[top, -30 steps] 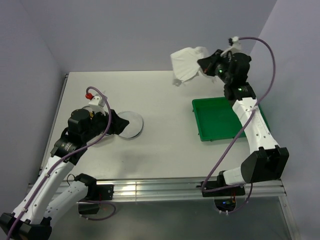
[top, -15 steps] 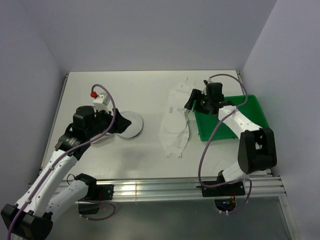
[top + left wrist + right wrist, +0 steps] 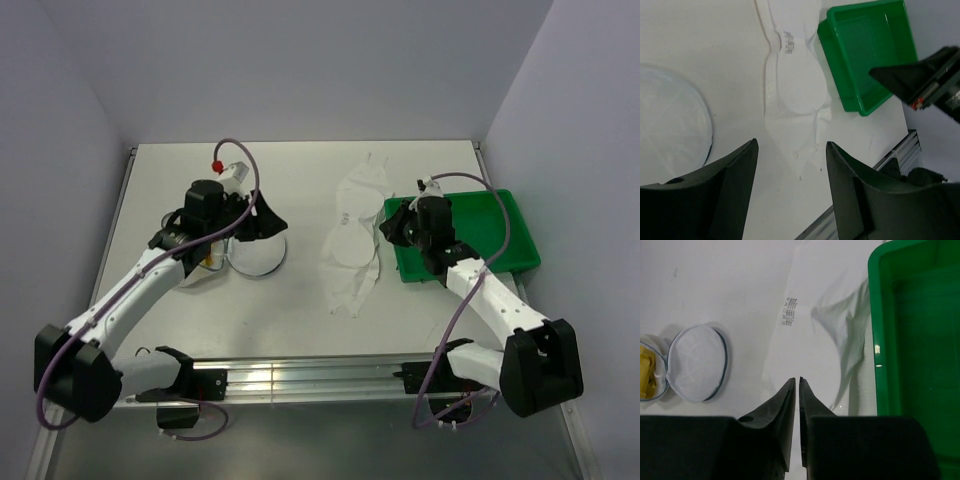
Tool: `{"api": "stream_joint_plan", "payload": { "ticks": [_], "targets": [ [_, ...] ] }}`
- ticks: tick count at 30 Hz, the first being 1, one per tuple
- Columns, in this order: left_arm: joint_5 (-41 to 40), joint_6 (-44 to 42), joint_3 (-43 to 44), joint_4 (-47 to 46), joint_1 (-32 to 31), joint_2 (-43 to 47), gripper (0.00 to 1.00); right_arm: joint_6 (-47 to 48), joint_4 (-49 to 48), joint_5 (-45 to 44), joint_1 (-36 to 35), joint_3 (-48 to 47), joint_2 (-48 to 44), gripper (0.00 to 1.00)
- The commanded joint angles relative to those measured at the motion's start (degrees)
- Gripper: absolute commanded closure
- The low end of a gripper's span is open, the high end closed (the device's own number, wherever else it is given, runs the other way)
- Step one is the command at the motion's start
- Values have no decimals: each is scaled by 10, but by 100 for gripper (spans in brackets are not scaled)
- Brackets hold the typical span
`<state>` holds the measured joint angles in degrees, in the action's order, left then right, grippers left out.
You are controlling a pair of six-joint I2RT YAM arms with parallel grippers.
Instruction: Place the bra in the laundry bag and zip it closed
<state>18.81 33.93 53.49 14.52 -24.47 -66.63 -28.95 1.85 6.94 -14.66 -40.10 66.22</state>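
Bra [image 3: 352, 243] lies flat on the table [image 3: 300, 175], between the laundry bag [image 3: 256, 252] and the green tray [image 3: 510, 240], its edge against the tray's left wall. We note the right gripper [image 3: 392, 228] just above that edge, fingers pressed together, no cloth seen pinched. The left gripper [image 3: 266, 222] hangs over the bag, spread wide, empty, apart from the bra.

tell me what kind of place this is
Probably a robot lab cell: left arm and right arm bolted to a rail, a walled-in table, props like a bra, bag and tray.
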Motion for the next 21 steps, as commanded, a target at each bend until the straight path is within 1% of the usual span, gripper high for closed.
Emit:
{"api": "stream_joint_plan", "payload": {
  "ticks": [1, 2, 4, 5, 6, 7, 8, 9, 10, 11, 12, 13, 15, 16, 17, 18, 19, 21],
  "targets": [
    [-20, 40, 70, -62, -20, -71, 38, -26, -76, -32, -21, 36, -53, 88],
    [-20, 44, 81, -70, -22, -115, 38, -29, -80, -36, -20, 52, -62, 90],
    [-25, 55, 114, -90, -26, -158, 38, -33, -94, -47, -21, 67, -86, 93],
    [-26, 55, 128, -98, -29, -203, 38, -41, -104, -43, -22, 77, -95, 94],
    [-33, 58, 143, -97, -31, -228, 38, -44, -125, -34, -21, 93, -102, 95],
    [-29, 54, 183, -96, -32, -255, 38, -54, -134, -23, -22, 101, -114, 95],
    [-32, 50, 203, -97, -34, -304, 39, -58, -143, -18, -21, 115, -119, 96],
    [-42, 47, 224, -93, -35, -329, 39, -60, -157, -11, -21, 120, -122, 96],
    [-47, 40, 278, -83, -36, -359, 39, -63, -160, -4, -22, 123, -124, 96],
    [-50, 33, 308, -63, -36, -417, 40, -66, -162, 1, -22, 128, -124, 96],
    [-57, 27, 338, -50, -38, -443, 40, -68, -165, 4, -22, 129, -124, 96],
    [-58, 12, 400, -42, -38, -500, 41, -72, -166, 8, -23, 129, -125, 96],
    [-56, -12, 461, -25, -38, -556, 41, -77, -177, 25, -26, 132, -126, 96],
    [-66, -34, 522, -16, -38, -608, 42, -78, -181, 28, -27, 133, -124, 96],
    [-65, -44, 556, 15, -38, -638, 42, -77, -180, 33, -29, 129, -121, 96],
    [-59, -51, 623, 33, -35, -662, 42, -75, -171, 35, -32, 125, -117, 95],
    [-48, -64, 651, 46, -35, -708, 41, -73, -169, 36, -34, 122, -109, 96],
    [-36, -77, 701, 59, -35, -740, 42, -73, -173, 41, -35, 121, -106, 95]
  ]
}}
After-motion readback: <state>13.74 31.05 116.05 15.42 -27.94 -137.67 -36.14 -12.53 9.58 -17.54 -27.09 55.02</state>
